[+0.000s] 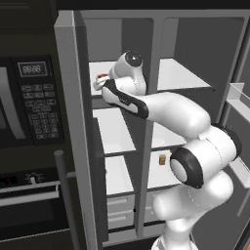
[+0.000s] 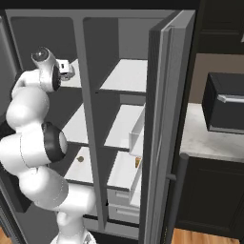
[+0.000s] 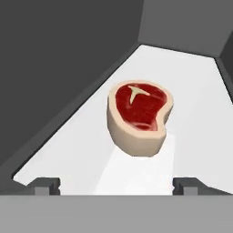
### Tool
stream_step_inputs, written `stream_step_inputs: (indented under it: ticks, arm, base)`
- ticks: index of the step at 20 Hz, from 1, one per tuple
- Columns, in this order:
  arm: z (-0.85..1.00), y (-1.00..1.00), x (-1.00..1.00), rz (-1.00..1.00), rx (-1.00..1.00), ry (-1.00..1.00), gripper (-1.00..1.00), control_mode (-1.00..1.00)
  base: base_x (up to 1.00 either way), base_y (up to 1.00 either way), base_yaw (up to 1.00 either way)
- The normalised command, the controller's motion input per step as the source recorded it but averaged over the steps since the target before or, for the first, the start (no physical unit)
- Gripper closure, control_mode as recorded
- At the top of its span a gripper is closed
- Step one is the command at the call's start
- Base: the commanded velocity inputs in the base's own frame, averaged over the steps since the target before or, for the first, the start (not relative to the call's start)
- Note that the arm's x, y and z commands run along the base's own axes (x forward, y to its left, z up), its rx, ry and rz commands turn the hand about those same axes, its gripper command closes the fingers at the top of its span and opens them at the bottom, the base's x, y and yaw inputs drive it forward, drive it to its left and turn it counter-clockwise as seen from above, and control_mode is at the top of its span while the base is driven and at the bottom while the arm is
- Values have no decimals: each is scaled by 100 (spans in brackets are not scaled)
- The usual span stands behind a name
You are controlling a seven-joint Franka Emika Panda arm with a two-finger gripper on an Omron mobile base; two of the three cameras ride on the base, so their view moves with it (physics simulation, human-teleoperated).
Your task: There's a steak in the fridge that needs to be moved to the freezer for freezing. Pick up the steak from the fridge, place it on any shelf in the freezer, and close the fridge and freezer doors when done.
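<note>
Reaching into the top of the freezer (image 1: 105, 39), the narrower left compartment, with the gripper (image 3: 116, 184) spread wide and holding nothing. Looking straight at the steak (image 3: 140, 116), lying just ahead of the fingertips (image 3: 45, 184) and right of centre between their lines, apart from both, apparently resting on the white shelf (image 3: 195, 91). Judging the placing step as done, or all but done, given the open jaws and the meat sitting in the freezer rather than the fridge (image 1: 205, 44). Calling next for backing the hand straight out, away from the steak, without nudging it. Then swinging clear of the divider and pushing the freezer door (image 1: 73, 122) and the fridge door (image 2: 164, 119) shut, both standing open now.
</note>
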Motion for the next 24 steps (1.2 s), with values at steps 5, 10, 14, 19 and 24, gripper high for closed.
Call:
stream_step_inputs:
  ticks: [5,10,14,19,24]
  arm:
    - [0,-37,-99,0,3,-5,-100,-100]
    - [13,-45,-82,0,7,-2,-100,-100]
    - [17,-37,-89,0,6,-2,-100,-100]
    - [9,-32,-71,0,4,0,-100,-100]
    - [13,-19,-58,2,1,0,-100,-100]
  base:
    - [0,0,0]
    - [0,0,0]
    - [0,0,0]
    - [0,0,0]
    - [0,0,0]
